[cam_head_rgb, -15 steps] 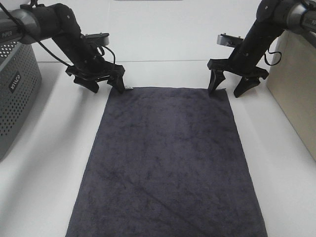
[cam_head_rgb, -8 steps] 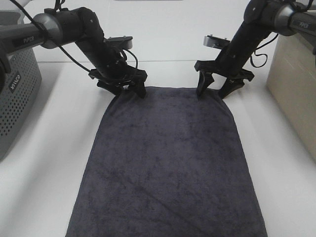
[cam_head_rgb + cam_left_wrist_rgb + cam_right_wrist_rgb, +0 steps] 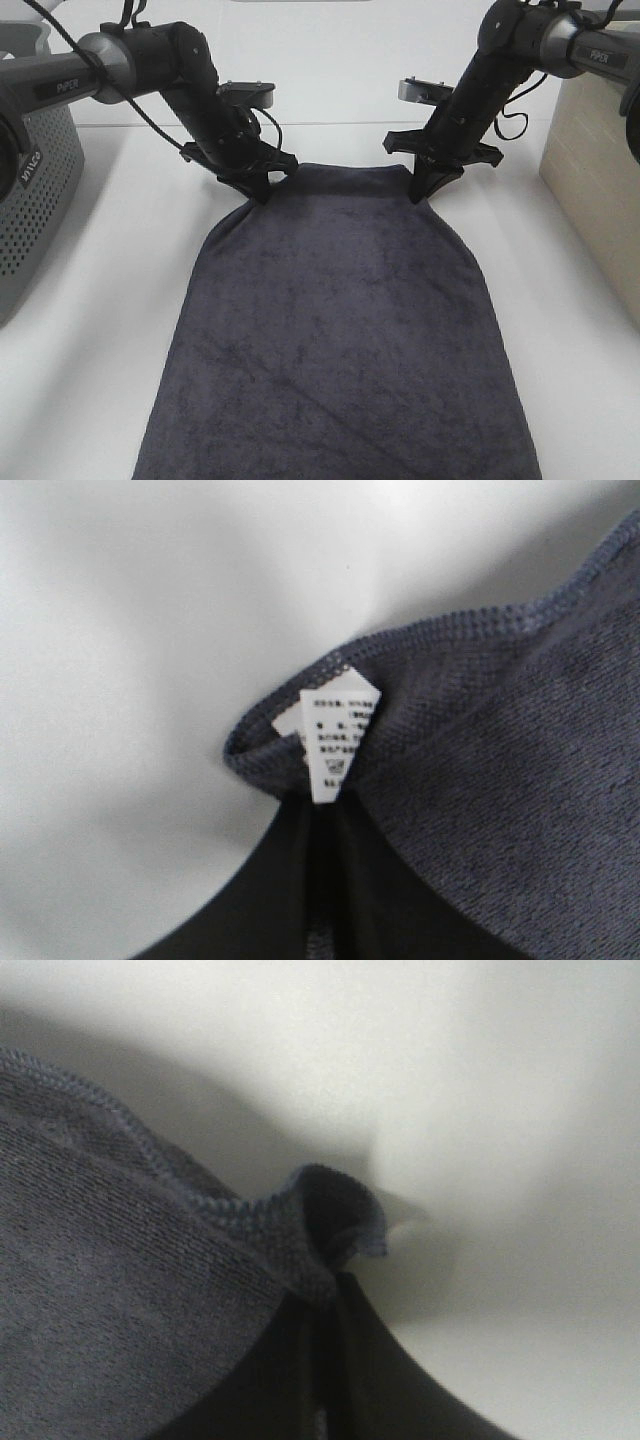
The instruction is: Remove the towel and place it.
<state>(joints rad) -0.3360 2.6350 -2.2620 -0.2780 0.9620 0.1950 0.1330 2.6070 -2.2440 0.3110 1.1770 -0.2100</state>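
The dark charcoal towel (image 3: 335,330) lies spread flat on the white table (image 3: 110,270), long side running toward the camera. My left gripper (image 3: 262,186) is shut on its far left corner, where a small white care tag (image 3: 335,740) sticks out above the pinched fold. My right gripper (image 3: 425,186) is shut on the far right corner; in the right wrist view the hem (image 3: 320,1225) bunches up between the dark fingers (image 3: 390,1380). Both far corners are drawn inward, so the towel's far edge is narrower than the rest.
A grey perforated basket (image 3: 35,190) stands at the left edge of the table. A beige container (image 3: 600,170) stands at the right edge. Bare white tabletop runs along both long sides of the towel and behind the arms.
Both grippers moved inward onto the towel's far corners and went from open to shut on them. The far corners have bunched toward the middle.
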